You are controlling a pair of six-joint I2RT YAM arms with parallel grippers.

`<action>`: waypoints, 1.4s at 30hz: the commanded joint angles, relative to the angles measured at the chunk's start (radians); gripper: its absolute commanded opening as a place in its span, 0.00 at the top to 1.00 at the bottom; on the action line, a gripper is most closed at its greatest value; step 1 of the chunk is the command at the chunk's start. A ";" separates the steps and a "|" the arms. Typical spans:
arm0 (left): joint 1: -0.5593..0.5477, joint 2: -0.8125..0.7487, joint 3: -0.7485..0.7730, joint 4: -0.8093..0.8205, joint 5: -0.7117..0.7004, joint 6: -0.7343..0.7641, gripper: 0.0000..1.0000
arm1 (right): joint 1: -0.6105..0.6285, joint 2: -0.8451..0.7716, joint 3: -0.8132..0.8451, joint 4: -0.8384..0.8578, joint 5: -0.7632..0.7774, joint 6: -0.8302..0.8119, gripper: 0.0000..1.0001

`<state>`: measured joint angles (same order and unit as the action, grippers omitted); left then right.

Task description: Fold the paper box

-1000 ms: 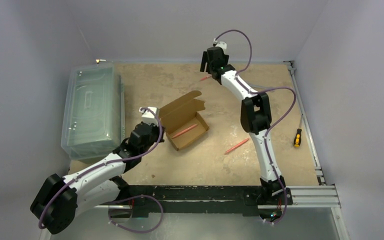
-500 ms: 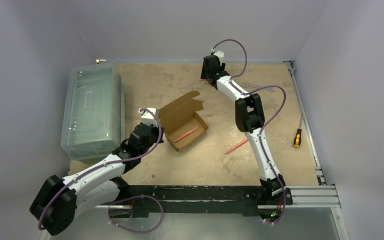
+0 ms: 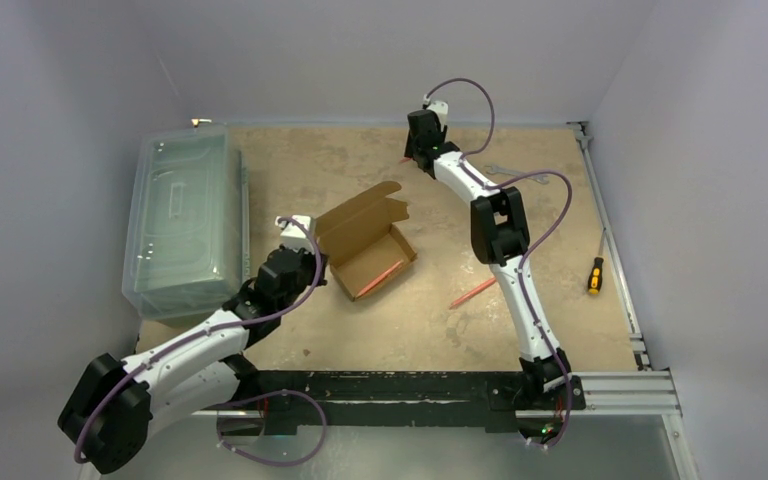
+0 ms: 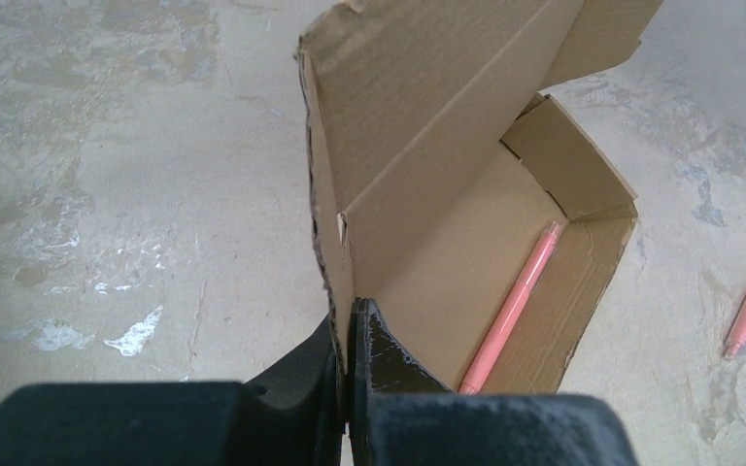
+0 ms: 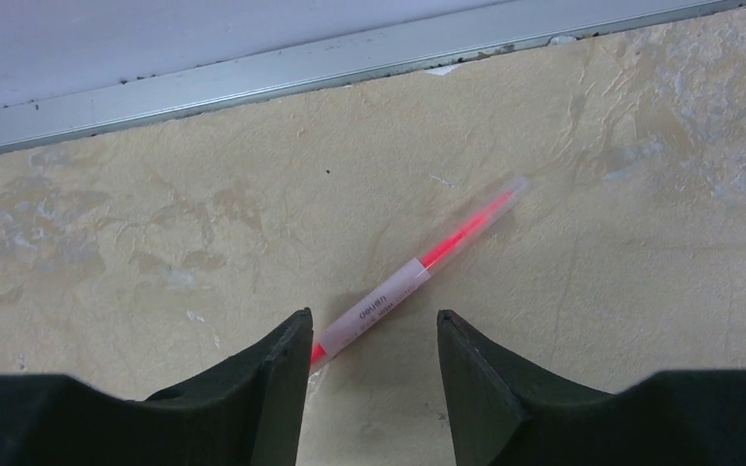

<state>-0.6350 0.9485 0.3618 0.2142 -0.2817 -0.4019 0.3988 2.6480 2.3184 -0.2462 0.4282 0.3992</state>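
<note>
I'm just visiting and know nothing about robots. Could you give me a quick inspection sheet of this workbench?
Surface: tan, mottled table.
Job's things: box open, lid up, with a pink pen inside.
Clutter: second pen and screwdriver on the table; clear bin at left; third pen at the far edge.
Grippers: left tool shut on the box's wall; right tool open over the third pen.
Cables: purple cables loop along both arms.
Surroundings: grey walls; metal rail at the near edge.

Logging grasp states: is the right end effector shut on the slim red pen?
No, the right end effector is open, fingers apart, with the slim red pen lying between them.
</note>
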 commanded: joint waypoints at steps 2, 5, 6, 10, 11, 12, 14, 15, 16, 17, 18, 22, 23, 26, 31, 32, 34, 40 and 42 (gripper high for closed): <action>0.006 -0.026 0.005 0.008 -0.007 -0.016 1.00 | 0.002 -0.010 0.027 0.021 -0.025 0.001 0.51; 0.006 -0.031 0.005 0.007 -0.007 -0.017 1.00 | 0.000 -0.019 0.011 0.007 -0.046 0.000 0.55; 0.006 -0.034 0.005 0.007 -0.008 -0.017 1.00 | 0.000 -0.023 0.002 0.006 -0.051 0.000 0.57; 0.007 -0.040 0.004 0.006 -0.007 -0.020 1.00 | 0.000 -0.038 -0.029 0.001 -0.067 -0.002 0.57; 0.007 -0.043 0.005 0.004 -0.006 -0.022 1.00 | -0.001 -0.042 -0.038 0.001 -0.072 -0.001 0.56; 0.007 -0.046 0.003 0.004 -0.007 -0.022 1.00 | -0.002 -0.046 -0.045 0.000 -0.080 0.000 0.56; 0.007 -0.052 0.002 0.004 -0.006 -0.024 1.00 | -0.005 -0.053 -0.061 -0.007 -0.091 0.005 0.55; 0.006 -0.055 0.000 0.004 -0.007 -0.025 1.00 | -0.006 -0.060 -0.070 -0.008 -0.093 0.008 0.55; 0.007 -0.057 0.002 0.002 -0.008 -0.026 1.00 | -0.007 -0.068 -0.085 -0.008 -0.096 0.010 0.55; 0.007 -0.060 0.000 0.002 -0.008 -0.026 1.00 | -0.009 -0.077 -0.102 -0.010 -0.098 0.010 0.55; 0.007 -0.061 0.000 0.003 -0.008 -0.026 1.00 | -0.008 -0.089 -0.120 -0.009 -0.101 0.010 0.55; 0.007 -0.061 -0.001 0.006 -0.003 -0.028 1.00 | -0.013 -0.156 -0.229 -0.001 -0.121 0.013 0.59; 0.007 -0.060 -0.001 0.008 0.000 -0.031 1.00 | -0.016 -0.177 -0.259 0.004 -0.126 0.010 0.60; 0.006 -0.057 -0.003 0.014 0.013 -0.035 1.00 | -0.030 -0.242 -0.362 0.022 -0.147 -0.007 0.69; 0.007 -0.055 -0.020 0.037 0.040 -0.047 1.00 | -0.064 -0.351 -0.540 0.043 -0.211 -0.074 0.81; 0.008 -0.051 -0.025 0.044 0.045 -0.050 1.00 | -0.069 -0.375 -0.583 0.051 -0.230 -0.093 0.82; 0.007 -0.041 -0.035 0.060 0.057 -0.054 1.00 | -0.081 -0.425 -0.670 0.056 -0.261 -0.127 0.84; 0.007 -0.015 -0.051 0.089 0.085 -0.055 1.00 | -0.119 -0.575 -0.866 0.044 -0.369 -0.204 1.00; 0.007 -0.012 -0.048 0.094 0.095 -0.051 1.00 | -0.137 -0.639 -0.929 0.055 -0.405 -0.223 1.00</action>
<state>-0.6350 0.9329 0.3157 0.2386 -0.2218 -0.4381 0.2840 2.1193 1.4803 -0.1745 0.1165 0.2478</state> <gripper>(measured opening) 0.009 0.040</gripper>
